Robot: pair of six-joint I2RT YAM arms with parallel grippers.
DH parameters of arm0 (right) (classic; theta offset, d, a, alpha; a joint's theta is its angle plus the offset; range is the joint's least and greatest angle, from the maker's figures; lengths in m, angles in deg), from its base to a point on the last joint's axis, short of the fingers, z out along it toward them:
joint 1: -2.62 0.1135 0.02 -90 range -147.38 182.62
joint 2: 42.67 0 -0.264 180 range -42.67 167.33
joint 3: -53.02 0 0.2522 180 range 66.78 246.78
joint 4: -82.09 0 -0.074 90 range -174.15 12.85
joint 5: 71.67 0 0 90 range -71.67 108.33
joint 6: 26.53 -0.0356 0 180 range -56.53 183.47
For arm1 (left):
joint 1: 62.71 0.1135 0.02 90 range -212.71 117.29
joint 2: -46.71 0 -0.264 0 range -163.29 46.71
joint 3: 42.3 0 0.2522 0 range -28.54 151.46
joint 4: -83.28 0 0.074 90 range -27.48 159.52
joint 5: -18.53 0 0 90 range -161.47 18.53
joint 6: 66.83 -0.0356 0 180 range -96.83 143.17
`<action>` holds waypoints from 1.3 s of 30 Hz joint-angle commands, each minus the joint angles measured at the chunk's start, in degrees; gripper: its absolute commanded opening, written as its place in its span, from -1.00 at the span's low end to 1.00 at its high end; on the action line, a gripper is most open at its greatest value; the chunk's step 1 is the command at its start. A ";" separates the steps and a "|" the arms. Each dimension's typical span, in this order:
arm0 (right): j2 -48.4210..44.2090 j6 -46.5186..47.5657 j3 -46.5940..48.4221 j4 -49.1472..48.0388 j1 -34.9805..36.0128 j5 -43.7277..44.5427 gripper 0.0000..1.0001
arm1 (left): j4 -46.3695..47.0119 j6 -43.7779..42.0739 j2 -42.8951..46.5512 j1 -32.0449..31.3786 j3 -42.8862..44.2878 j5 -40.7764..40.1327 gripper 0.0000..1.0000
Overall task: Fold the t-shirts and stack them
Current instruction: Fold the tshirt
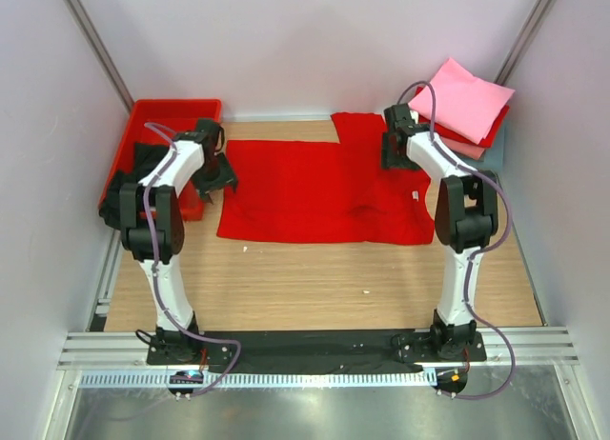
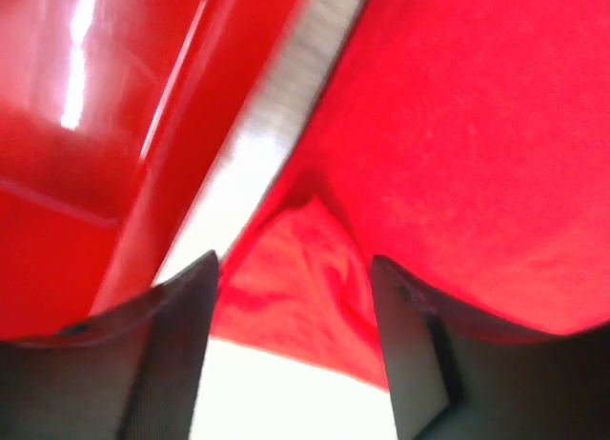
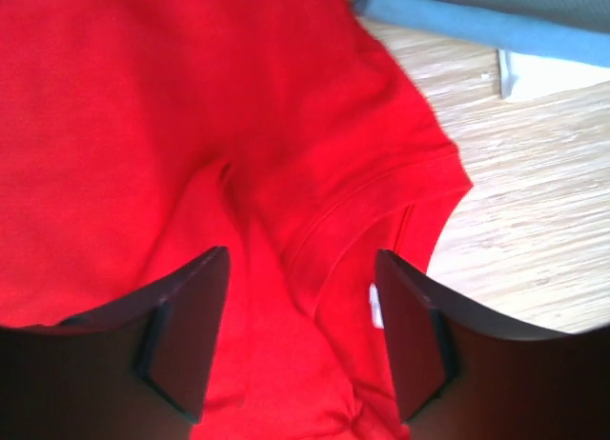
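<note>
Big stuff first: the table (image 1: 315,288) has the bright red t-shirt (image 1: 315,192) spread flat across the middle, neck to the right, one sleeve poking toward the far edge. The folded stack (image 1: 462,97), pink on top, sits in the far right corner, and the red tray (image 1: 172,109) is far left.

The left end effector (image 2: 291,269) is at the shirt's left edge, fingers apart with a ridge of cloth between them. The right end effector (image 3: 300,259) is over the collar, fingers apart too, nothing clamped.

My worry is that one side pinches only a thin bit, it slips mid-lift and the fold goes crooked. The left one is also close beside the tray wall and could bump it.
</note>
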 commanded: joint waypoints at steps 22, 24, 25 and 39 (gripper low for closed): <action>-50.74 -21.80 -54.33 -16.87 -7.34 -14.49 0.88 | 25.96 12.16 39.72 -5.20 -45.70 -6.85 0.46; -50.56 -22.85 -56.95 -19.07 -8.93 -17.81 0.87 | 26.85 12.60 39.63 -5.29 -46.75 -8.79 0.44; -50.56 -23.21 -58.01 -20.03 -9.81 -18.53 0.87 | 27.81 12.51 39.63 -5.21 -47.11 -9.49 0.44; -42.65 -25.06 -63.91 -28.13 -17.99 -27.24 0.65 | 36.60 12.69 32.78 -5.20 -50.89 -15.21 0.29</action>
